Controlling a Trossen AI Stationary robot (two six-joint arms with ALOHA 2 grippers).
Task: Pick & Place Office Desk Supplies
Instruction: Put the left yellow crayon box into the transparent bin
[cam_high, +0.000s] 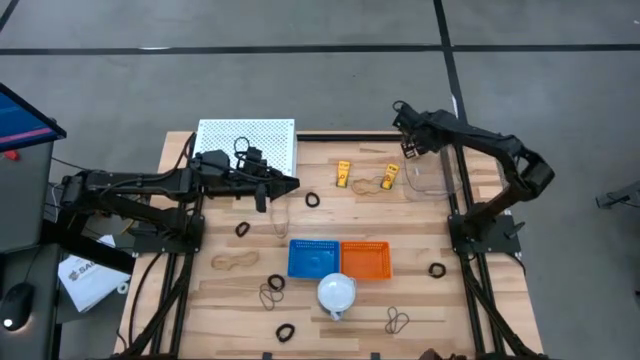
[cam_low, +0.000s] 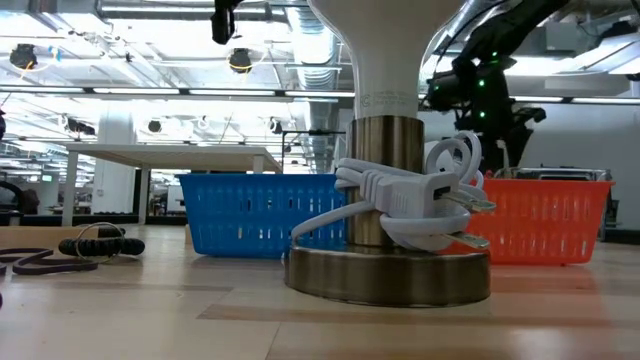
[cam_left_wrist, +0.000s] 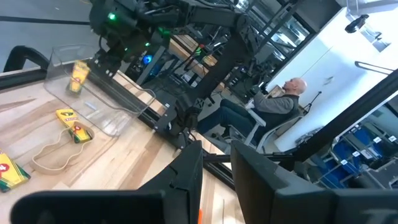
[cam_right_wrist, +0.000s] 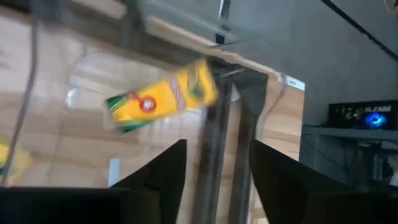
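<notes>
My right gripper (cam_right_wrist: 217, 146) hangs open over the clear plastic tray (cam_high: 436, 180) at the table's far right, fingers slanting down. A yellow box (cam_right_wrist: 161, 96) lies just beyond the fingertips, inside the tray's walls (cam_left_wrist: 118, 102) and clear of both fingers. It also shows in the left wrist view (cam_left_wrist: 78, 76), below the right gripper (cam_left_wrist: 102, 59). Two more yellow boxes (cam_high: 343, 173) (cam_high: 390, 176) lie on the wood beside a tan rubber band (cam_high: 365, 185). My left gripper (cam_high: 292, 184) waits level above the table's left middle, fingers (cam_left_wrist: 186, 177) slightly apart with nothing between them.
A blue basket (cam_high: 312, 257) and an orange basket (cam_high: 365, 259) stand side by side at the near middle, with a white lamp dome (cam_high: 336, 292) in front. Black rings (cam_high: 312, 200) (cam_high: 436, 269) and rubber bands (cam_high: 235, 262) lie scattered. A white perforated board (cam_high: 245, 145) sits far left.
</notes>
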